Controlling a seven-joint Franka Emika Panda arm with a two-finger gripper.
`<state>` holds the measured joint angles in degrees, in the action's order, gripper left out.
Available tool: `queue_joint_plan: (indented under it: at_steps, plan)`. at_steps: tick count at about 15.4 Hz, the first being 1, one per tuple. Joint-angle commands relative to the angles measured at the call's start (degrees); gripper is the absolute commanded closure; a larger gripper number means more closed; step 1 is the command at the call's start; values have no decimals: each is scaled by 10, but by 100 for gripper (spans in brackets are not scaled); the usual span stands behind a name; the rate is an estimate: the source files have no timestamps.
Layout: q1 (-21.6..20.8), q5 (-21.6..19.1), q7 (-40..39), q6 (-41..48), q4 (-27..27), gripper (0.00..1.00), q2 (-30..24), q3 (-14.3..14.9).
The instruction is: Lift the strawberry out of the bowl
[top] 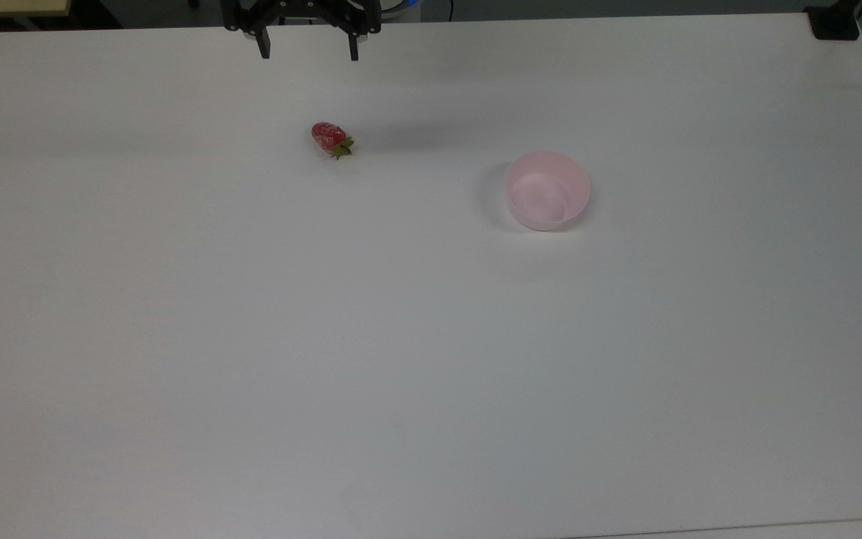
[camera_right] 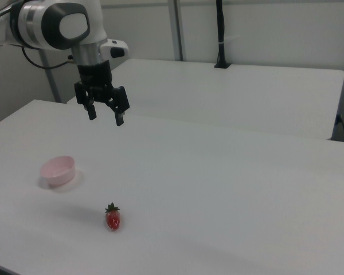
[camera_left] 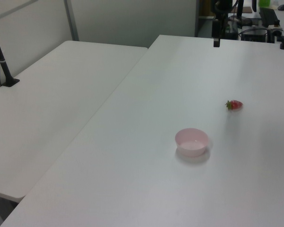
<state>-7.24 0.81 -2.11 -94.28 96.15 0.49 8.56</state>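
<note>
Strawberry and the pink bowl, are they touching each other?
Apart. In the top view the strawberry lies on the bare table, well to the top view's left of the bowl, with white tabletop plainly between them.

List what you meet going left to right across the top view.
Claw, open and raised at the table's far edge → strawberry lying on the table → bowl, with nothing in it.

Top view looks steeply down on the tabletop [top: 431,374]; left and right views face it obliquely from opposite sides.
</note>
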Motion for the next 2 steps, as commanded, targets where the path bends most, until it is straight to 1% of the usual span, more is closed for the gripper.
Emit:
queue_joint_plan:
  at_steps: [1,2]
  plan:
    - [48,-16,-1,5,-20,0,7,-36]
    - [55,-16,-2,5,-20,0,6,-38]
